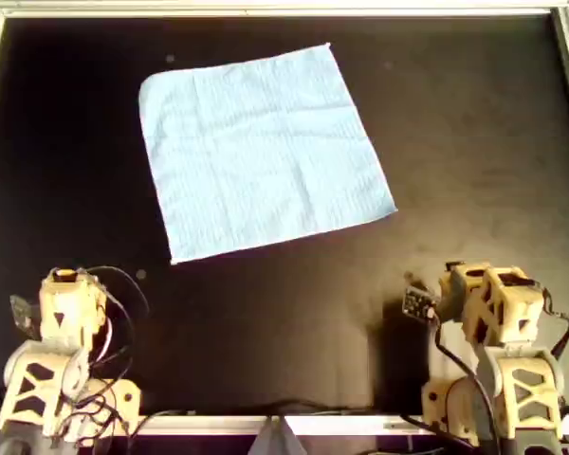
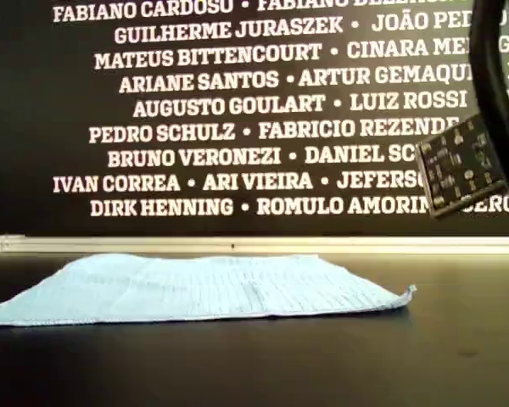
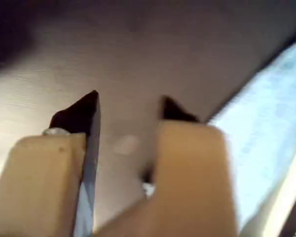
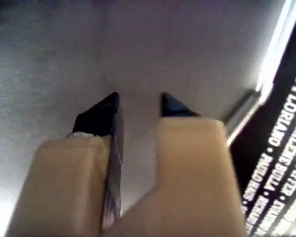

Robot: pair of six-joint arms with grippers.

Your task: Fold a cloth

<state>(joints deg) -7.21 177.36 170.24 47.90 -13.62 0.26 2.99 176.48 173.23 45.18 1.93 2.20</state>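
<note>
The cloth (image 1: pixel 264 152) lies flat and unfolded on the black worktop (image 1: pixel 474 152), in the upper middle of the overhead frame, turned slightly so one corner points toward the top edge. Nothing rests on it and nothing stands between it and the two arms, which are parked well apart from it, one at the lower left (image 1: pixel 62 351) and one at the lower right (image 1: pixel 493 351) of that frame. A pale rail (image 1: pixel 275 9) borders the worktop.

In the exterior view a wall of white names (image 2: pixel 237 102) fills the background; a dark circuit board (image 2: pixel 462 165) and a cable are cut off at the upper right.

My first pincer (image 3: pixel 129 106) is parted over bare worktop, holding nothing, with the cloth's edge (image 3: pixel 266 133) blurred beside it. My second pincer (image 4: pixel 139 104) is also parted and empty. Both wrist views are soft, and they do not show which arm is which
</note>
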